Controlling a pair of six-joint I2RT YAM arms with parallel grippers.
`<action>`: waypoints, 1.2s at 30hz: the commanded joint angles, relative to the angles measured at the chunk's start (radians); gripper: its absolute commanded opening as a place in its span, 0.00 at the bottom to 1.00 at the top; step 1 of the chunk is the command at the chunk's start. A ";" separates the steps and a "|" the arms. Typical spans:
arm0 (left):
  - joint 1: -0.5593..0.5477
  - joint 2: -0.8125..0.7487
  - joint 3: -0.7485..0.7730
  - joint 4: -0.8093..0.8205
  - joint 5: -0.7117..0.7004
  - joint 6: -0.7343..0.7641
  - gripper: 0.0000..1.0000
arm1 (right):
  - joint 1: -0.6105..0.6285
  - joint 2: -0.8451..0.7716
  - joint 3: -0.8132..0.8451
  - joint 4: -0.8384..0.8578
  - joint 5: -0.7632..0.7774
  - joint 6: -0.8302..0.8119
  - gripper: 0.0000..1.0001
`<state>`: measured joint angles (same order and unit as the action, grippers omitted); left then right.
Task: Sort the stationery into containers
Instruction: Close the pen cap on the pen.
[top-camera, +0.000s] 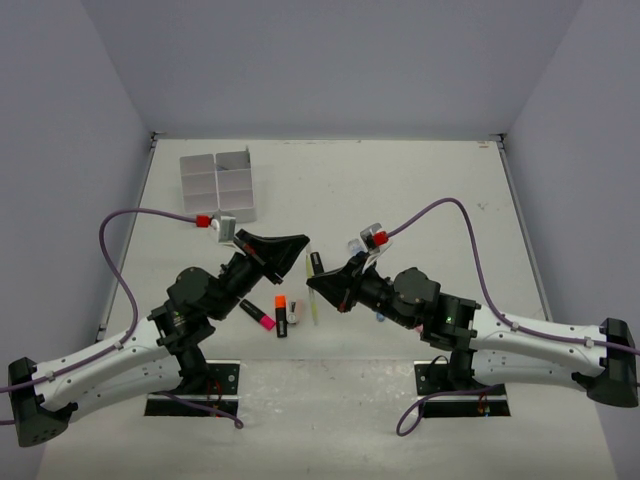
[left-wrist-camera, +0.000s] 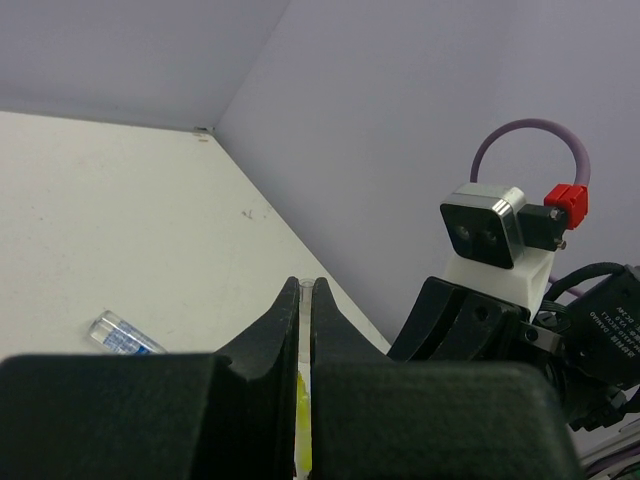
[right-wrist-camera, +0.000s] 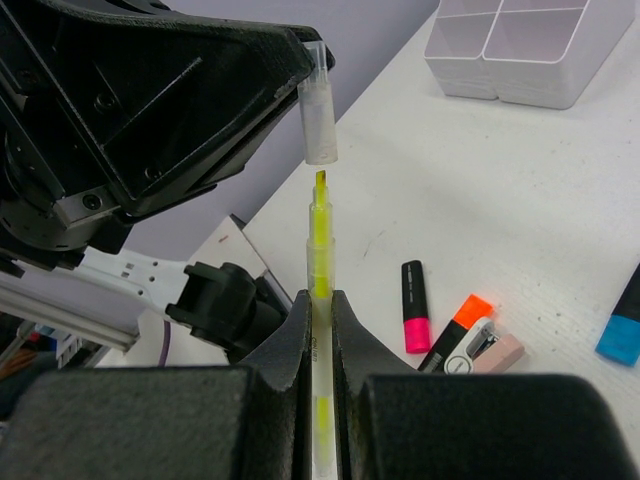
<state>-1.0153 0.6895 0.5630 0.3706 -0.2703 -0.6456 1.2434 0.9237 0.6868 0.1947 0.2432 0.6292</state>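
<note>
Gripping a slim yellow pen (right-wrist-camera: 319, 235), the right gripper (right-wrist-camera: 320, 300) has its jaws clenched on the clear plastic barrel. The chisel tip is bare and points upward. The left gripper (left-wrist-camera: 305, 292) is clamped on the cap (right-wrist-camera: 320, 125), a short translucent cylinder. Cap and tip are in line but apart, with a small gap between them.

The right wrist view shows loose items on the matte white table (right-wrist-camera: 520, 220):
- a pink highlighter (right-wrist-camera: 415, 320), stubby, with a black body;
- an orange highlighter (right-wrist-camera: 457, 328), of the same shape;
- a small pale pink block (right-wrist-camera: 490, 350) with a metal part, touching the orange highlighter;
- a blue highlighter (right-wrist-camera: 622, 330), at the frame edge.

The tray (right-wrist-camera: 520, 88), smooth white plastic with thin dividers, stands far from these items.

The left wrist view shows a clear tube (left-wrist-camera: 125, 337) with blue print, lying flat on the table. It also shows the cap only as a thin sliver between black fingers.

The top view places both grippers tip to tip above mid-table, with the tray near the far left corner.
</note>
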 joint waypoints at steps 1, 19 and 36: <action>0.000 -0.008 0.047 0.010 -0.020 0.015 0.00 | 0.005 -0.006 0.002 0.017 0.024 0.015 0.00; 0.000 0.000 0.031 0.012 -0.025 0.011 0.00 | 0.005 -0.036 0.020 -0.006 0.045 -0.008 0.00; 0.000 0.016 0.023 0.013 0.013 -0.005 0.00 | 0.004 -0.035 0.063 -0.034 0.070 -0.025 0.00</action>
<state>-1.0153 0.7035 0.5682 0.3714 -0.2638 -0.6464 1.2434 0.8997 0.6917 0.1541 0.2735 0.6213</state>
